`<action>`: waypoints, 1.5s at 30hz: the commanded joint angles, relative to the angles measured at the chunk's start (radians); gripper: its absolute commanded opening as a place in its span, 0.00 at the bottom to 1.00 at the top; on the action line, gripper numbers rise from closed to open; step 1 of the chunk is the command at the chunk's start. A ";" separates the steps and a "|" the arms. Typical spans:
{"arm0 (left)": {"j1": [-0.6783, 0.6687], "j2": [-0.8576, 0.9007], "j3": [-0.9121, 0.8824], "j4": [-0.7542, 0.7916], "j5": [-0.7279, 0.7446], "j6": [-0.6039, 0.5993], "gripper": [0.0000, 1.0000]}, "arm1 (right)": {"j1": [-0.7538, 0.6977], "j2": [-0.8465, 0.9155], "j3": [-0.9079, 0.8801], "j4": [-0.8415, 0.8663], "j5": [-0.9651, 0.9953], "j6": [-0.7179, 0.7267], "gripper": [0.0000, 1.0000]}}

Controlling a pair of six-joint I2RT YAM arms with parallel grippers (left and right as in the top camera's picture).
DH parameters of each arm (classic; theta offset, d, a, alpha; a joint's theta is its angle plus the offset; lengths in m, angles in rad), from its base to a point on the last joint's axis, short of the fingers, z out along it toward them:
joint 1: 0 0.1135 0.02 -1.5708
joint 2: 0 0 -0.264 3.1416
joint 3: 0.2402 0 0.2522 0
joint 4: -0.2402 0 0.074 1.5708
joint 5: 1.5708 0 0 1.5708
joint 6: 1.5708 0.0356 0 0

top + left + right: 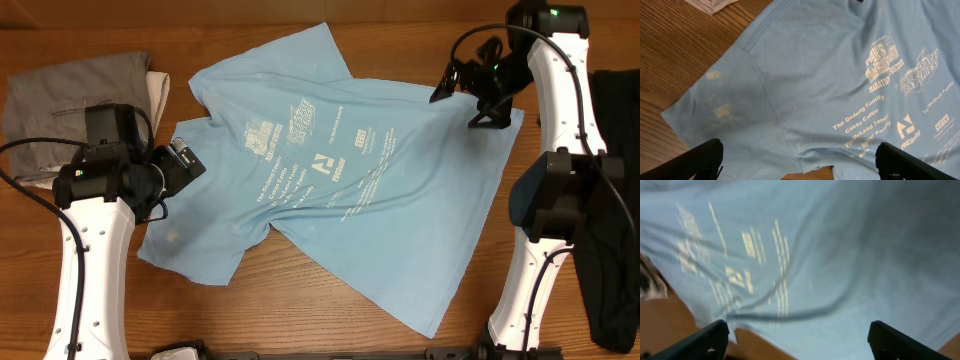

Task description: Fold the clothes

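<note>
Overhead view, contents by size.

1. Desk (300, 300): brown wood grain, carrying every item below.

2. T-shirt (330, 170): light blue, short-sleeved, white printed text and logos facing up. It lies opened out flat and askew across the middle of the desk, between the two sets of fingers, with soft wrinkles. One sleeve spreads just ahead of and beneath the left fingers. The far right edge sits under the right fingers.

3. Dark garment (615, 200): a black heap at the desk's right edge, outboard of the right fingers and apart from the T-shirt.

4. Grey garment (70, 105): a folded stack with a pale layer showing at its side, behind the left fingers and near the T-shirt's sleeve.

5. Left fingers (702, 159): spread wide, holding nothing, poised over the sleeve.

6. Right fingers (705, 341): spread wide, nothing between them, well above rumpled blue cloth. They do not touch it.

Progress, as judged: no fold shows in the T-shirt. Sleeves, sides and the lengthwise fold all remain to be done.
</note>
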 commanded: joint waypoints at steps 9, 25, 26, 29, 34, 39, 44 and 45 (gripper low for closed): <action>-0.006 0.006 -0.004 0.001 0.013 0.009 1.00 | 0.021 -0.185 -0.047 -0.008 0.016 0.073 0.04; -0.006 0.006 -0.004 0.001 0.013 0.009 1.00 | 0.251 -0.806 -0.856 0.064 0.354 0.444 0.04; -0.006 0.006 -0.004 0.001 0.013 0.009 1.00 | 0.252 -0.818 -0.951 0.111 0.352 0.465 0.04; -0.006 0.006 -0.004 0.001 0.013 0.009 1.00 | 0.251 -0.825 -1.135 0.218 0.348 0.504 0.04; -0.006 0.006 -0.004 0.001 0.013 0.009 1.00 | 0.212 -0.824 -1.420 0.462 0.304 0.604 0.04; -0.006 0.006 -0.004 0.001 0.013 0.009 1.00 | 0.204 -0.824 -1.547 0.590 0.286 0.605 0.04; -0.006 0.006 -0.004 0.001 0.013 0.009 1.00 | 0.204 -0.824 -1.680 0.736 0.235 0.661 0.04; -0.006 0.006 -0.004 0.001 0.013 0.009 1.00 | 0.202 -0.824 -1.701 0.760 0.242 0.661 0.04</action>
